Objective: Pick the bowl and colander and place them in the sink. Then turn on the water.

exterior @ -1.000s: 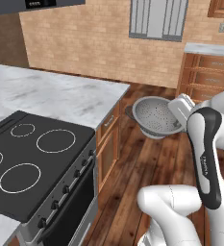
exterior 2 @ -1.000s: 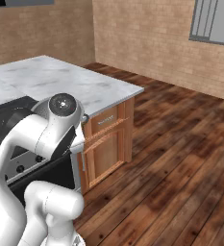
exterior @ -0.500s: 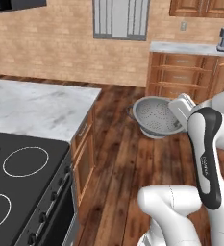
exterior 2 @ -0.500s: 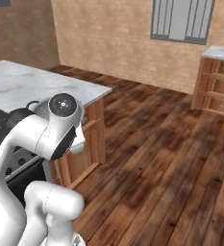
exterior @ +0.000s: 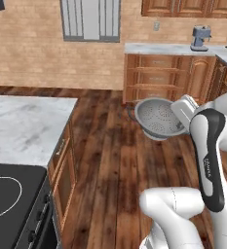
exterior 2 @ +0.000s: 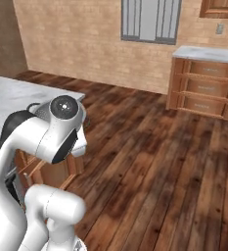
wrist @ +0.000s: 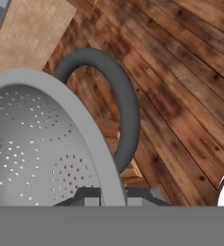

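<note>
Above the wooden floor (exterior: 110, 146), the colander (exterior: 158, 118) hangs in mid-air, tilted with its perforated inside facing the left base camera. The jaws are clamped on the colander at its rim, as the hand view shows, beside one dark loop handle (wrist: 120, 96). A marble-topped bench (exterior: 22, 129) stands to the left, well apart from the colander.

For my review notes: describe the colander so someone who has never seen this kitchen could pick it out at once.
Look past the marble counter to the open wooden floor; at the end of the white arm, the gripper carries the colander in mid-air. It is a grey metal bowl dotted with small holes, with a dark loop handle at its rim.
</note>
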### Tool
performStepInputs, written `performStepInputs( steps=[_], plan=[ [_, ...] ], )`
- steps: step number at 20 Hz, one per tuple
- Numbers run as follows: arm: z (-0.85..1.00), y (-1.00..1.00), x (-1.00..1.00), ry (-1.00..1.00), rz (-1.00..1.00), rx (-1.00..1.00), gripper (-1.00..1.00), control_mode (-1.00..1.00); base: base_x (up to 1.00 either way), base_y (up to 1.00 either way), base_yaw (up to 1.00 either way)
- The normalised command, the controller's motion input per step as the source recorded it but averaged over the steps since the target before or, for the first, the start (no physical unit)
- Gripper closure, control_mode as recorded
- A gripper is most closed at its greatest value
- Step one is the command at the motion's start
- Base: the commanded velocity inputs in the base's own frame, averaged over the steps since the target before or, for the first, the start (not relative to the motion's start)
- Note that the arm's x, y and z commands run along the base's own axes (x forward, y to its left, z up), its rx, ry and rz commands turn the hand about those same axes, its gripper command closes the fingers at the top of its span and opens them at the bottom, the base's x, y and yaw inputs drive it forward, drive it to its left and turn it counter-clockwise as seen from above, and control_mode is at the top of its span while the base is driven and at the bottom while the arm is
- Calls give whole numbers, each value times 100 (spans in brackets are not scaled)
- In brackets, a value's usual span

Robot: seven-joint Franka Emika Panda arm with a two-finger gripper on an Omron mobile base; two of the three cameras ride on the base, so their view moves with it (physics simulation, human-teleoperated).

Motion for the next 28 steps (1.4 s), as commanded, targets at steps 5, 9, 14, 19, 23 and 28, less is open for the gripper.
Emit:
performStepInputs(
  steps=[5, 9, 14, 19, 23, 28],
  plan=[
    [0, 0, 0, 0, 0, 0, 100, 100, 64, 0, -31],
    [0, 0, 0, 0, 0, 0, 100, 100, 65, 0, -33],
    [0, 0, 0, 0, 0, 0, 100, 100, 75, 1, -32],
    [0, 0, 0, 0, 0, 0, 100, 100, 84, 9, -30],
    [0, 0, 0, 0, 0, 0, 100, 100, 84, 18, -34],
    [0, 0, 0, 0, 0, 0, 100, 100, 80, 12, -39]
  ],
)
